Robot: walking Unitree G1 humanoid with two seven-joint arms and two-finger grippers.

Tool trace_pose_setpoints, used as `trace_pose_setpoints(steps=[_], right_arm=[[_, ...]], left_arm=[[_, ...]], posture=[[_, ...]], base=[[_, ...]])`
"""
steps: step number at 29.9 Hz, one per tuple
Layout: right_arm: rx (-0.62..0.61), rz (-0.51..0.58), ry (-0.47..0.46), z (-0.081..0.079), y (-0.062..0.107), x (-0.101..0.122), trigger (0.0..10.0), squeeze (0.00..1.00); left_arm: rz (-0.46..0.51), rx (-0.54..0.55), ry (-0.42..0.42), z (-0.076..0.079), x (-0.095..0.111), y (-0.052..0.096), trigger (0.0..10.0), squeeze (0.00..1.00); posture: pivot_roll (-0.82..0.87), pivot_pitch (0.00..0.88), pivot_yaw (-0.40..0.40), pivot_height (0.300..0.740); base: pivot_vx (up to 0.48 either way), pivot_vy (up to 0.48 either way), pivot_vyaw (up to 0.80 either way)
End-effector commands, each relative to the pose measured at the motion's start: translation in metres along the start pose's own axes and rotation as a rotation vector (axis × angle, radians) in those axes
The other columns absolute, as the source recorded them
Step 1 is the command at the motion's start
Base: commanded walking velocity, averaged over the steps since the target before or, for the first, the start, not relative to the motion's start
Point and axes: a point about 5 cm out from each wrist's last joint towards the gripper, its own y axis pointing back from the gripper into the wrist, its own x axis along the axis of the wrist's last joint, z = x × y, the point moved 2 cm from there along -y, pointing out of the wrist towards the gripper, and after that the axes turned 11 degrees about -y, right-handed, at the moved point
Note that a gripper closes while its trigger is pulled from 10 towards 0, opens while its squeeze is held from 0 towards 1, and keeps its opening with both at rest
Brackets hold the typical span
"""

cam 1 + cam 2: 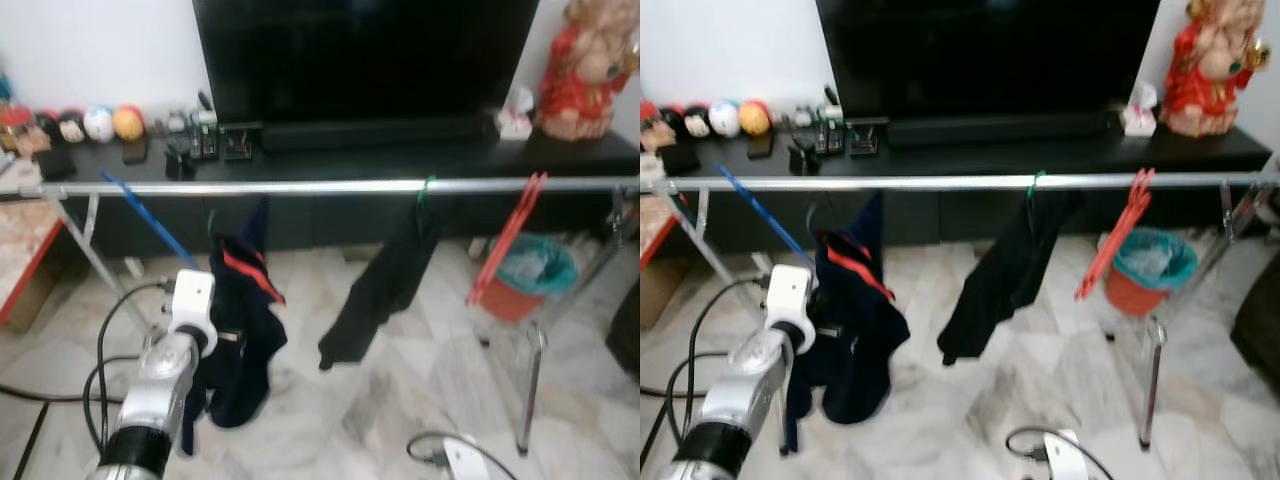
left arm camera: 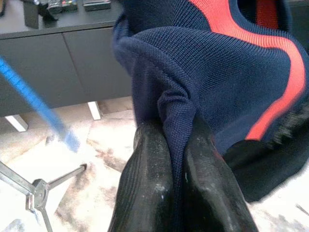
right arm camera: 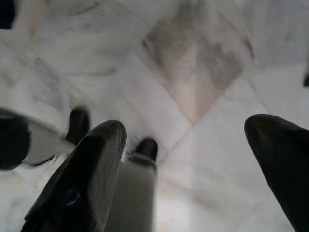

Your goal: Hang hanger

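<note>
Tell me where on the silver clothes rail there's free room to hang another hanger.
The silver metal rail is bare between the blue hanger and the green hanger carrying the black garment. It is crowded further right, around the red hangers. The left end effector grips the navy sweater.

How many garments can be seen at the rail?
2. A navy sweater with a red stripe, held in the left gripper below the rail; a black garment hanging from the rail on a green hanger.
</note>
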Motion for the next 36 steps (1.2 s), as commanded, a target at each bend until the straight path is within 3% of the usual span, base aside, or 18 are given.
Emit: trace_pose_setpoints(steps=[1, 9, 10, 20, 30, 36], right_arm=[[0.021, -0.004, 0.008, -0.008, -0.002, 0.001, 10.0, 0.00], [0.025, -0.008, 0.010, -0.009, -0.002, 0.001, 10.0, 0.00], [0.026, -0.007, 0.013, -0.009, -0.002, 0.002, 10.0, 0.00], [0.032, 0.001, -0.004, -0.012, -0.002, 0.004, 10.0, 0.00], [0.037, 0.005, -0.009, -0.014, -0.003, 0.005, 10.0, 0.00], [0.040, 0.008, -0.013, -0.015, -0.003, 0.005, 10.0, 0.00]], left_arm=[[0.009, -0.052, -0.053, 0.002, 0.007, -0.001, 10.0, 0.00], [-0.028, -0.170, -0.095, 0.022, 0.005, -0.006, 10.0, 0.00], [-0.025, -0.198, -0.097, 0.033, 0.010, -0.013, 10.0, 0.00], [-0.029, -0.287, -0.123, 0.068, 0.029, -0.035, 10.0, 0.00], [-0.027, -0.339, -0.133, 0.088, 0.044, -0.048, 10.0, 0.00], [-0.047, -0.311, -0.117, 0.094, 0.049, -0.055, 10.0, 0.00]], posture=[[0.05, 0.000, 0.031, 0.740], [0.06, 0.000, 0.029, 0.740], [0.05, 0.000, 0.029, 0.740], [0.03, 0.000, 0.036, 0.740], [0.02, 0.000, 0.046, 0.740], [0.02, 0.000, 0.046, 0.740]], base=[[0.285, 0.000, 0.00], [0.036, 0.000, 0.00], [0.000, 0.000, 0.00], [0.000, 0.000, 0.00], [0.000, 0.000, 0.00], [0.000, 0.000, 0.00]])
